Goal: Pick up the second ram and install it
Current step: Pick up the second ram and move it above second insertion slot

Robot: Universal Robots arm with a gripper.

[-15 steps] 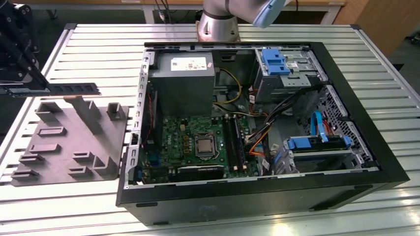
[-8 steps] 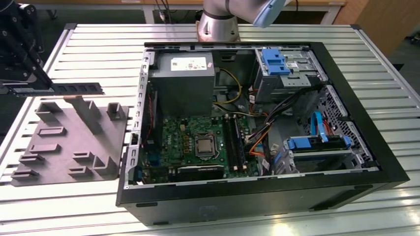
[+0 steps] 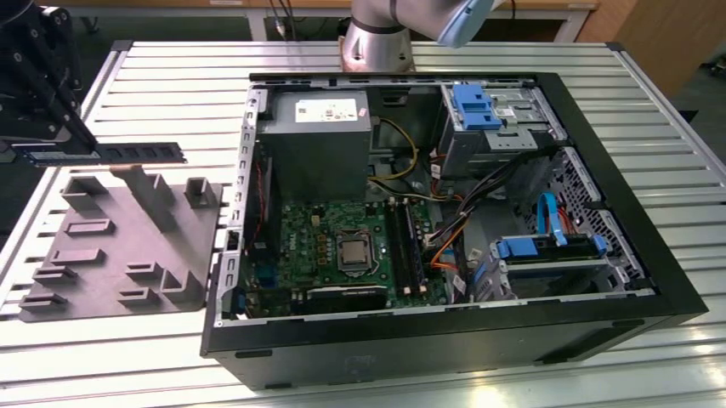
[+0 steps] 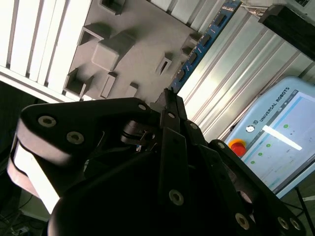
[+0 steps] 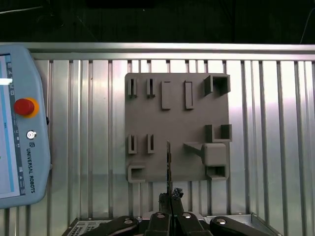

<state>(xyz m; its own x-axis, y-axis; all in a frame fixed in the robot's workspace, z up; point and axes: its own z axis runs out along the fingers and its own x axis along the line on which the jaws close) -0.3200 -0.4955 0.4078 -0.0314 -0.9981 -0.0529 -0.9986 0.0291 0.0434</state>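
Note:
The second ram [image 3: 127,154] is a slim dark stick with a row of chips, held level above the far edge of the grey holder tray [image 3: 125,246] at the exterior view's left. My gripper [image 3: 82,146] is shut on it near its middle. In the second wrist view the ram [image 4: 202,46] runs away from the closed fingertips [image 4: 170,98] over the tray [image 4: 133,44]. The first wrist view has the ram [image 5: 169,164] edge-on, rising from my gripper [image 5: 170,195] above the tray [image 5: 177,118]. The green motherboard [image 3: 329,255] lies in the open computer case [image 3: 454,340], with its black memory slots [image 3: 405,246] beside the processor.
The case holds a grey power supply [image 3: 312,144], blue drive brackets [image 3: 474,106] and loose cables [image 3: 454,246]. The arm's base [image 3: 380,38] stands behind the case. A teach pendant [image 5: 19,123] lies on the slatted metal table [image 3: 170,85] beside the tray.

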